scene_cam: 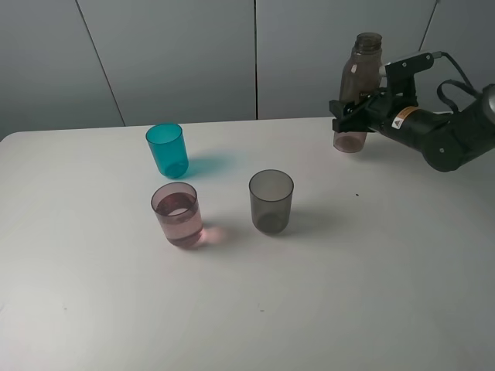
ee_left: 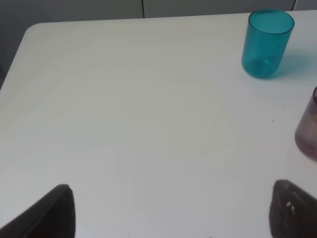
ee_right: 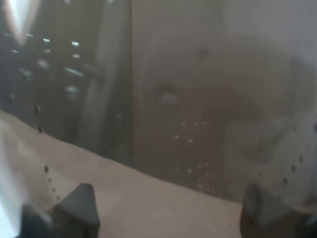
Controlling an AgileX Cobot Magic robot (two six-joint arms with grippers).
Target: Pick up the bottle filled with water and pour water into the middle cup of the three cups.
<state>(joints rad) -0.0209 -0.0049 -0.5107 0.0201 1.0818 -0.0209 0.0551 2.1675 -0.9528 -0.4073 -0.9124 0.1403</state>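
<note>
At the far right corner of the white table [scene_cam: 387,301], the bottle [scene_cam: 360,68] is upright, its long axis vertical. The right gripper [scene_cam: 349,113] reaches in level from the side and straddles the lower body just above the base. The right wrist view is filled by the bottle's smoky wall, droplets clinging to it. The two dark fingertips [ee_right: 74,210] sit well apart, one to either side. Whether they press the plastic or are just off it cannot be told from these pictures. The base is close to the tabletop, but whether it touches, and whether the lift is still to come or already made, cannot be told either.

The middle cup [scene_cam: 178,215], pink and holding a shallow layer of liquid, lies well apart from the bottle, toward the front left. The grey tumbler [scene_cam: 271,201] stands between the two, and the teal tumbler [scene_cam: 168,150] sits just behind the pink one. The right arm is plainly the nearer, and the only one at the bottle.

The left gripper [ee_left: 168,210] hangs over bare table with its fingers spread wide, holding and touching nothing. The teal tumbler is ahead of it and the pink cup's edge shows at the side of its view. The bottle will likely be set down and released next, as the pink cup already has its water.
</note>
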